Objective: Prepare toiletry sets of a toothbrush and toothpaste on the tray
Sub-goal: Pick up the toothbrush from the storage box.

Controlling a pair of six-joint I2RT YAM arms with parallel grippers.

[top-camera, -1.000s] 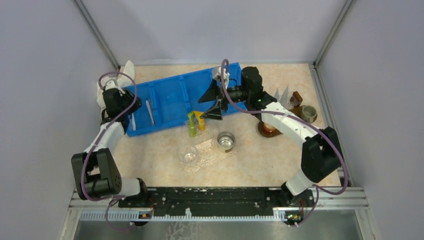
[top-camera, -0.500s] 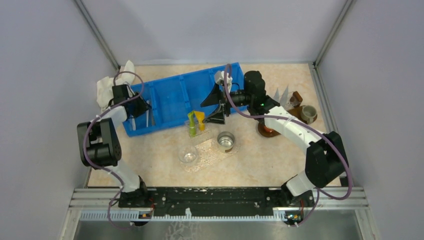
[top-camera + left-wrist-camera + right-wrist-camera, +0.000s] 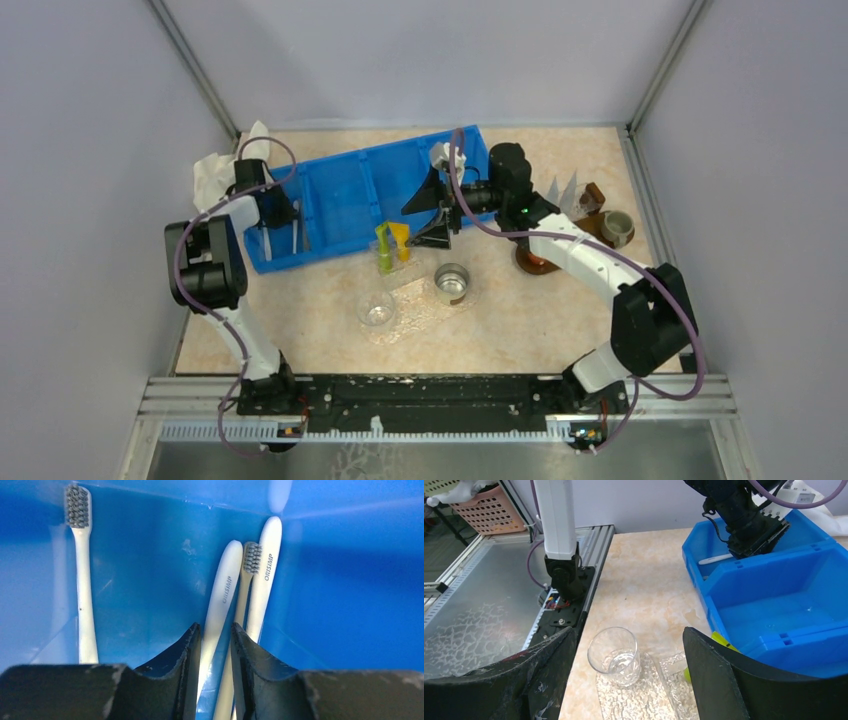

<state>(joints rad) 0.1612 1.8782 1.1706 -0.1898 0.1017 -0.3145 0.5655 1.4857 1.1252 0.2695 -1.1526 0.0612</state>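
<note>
Now left tool (image 3: 215,630) further into blue bin (image 3: 150,570), narrowing round toothbrush (image 3: 222,592), grip unclear, right tool (image 3: 627,632) apart.

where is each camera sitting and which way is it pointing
Top external: above and behind the arms, looking down on the table; both arms show, left gripper in the blue bin.
Left wrist: on the left arm, looking into the bin at toothbrushes; its fingers straddle one handle.
Right wrist: on the right arm, facing the left arm across a clear cup; open right gripper at bottom.
Shared: top and right wrist both show bin, cup, left arm.
</note>
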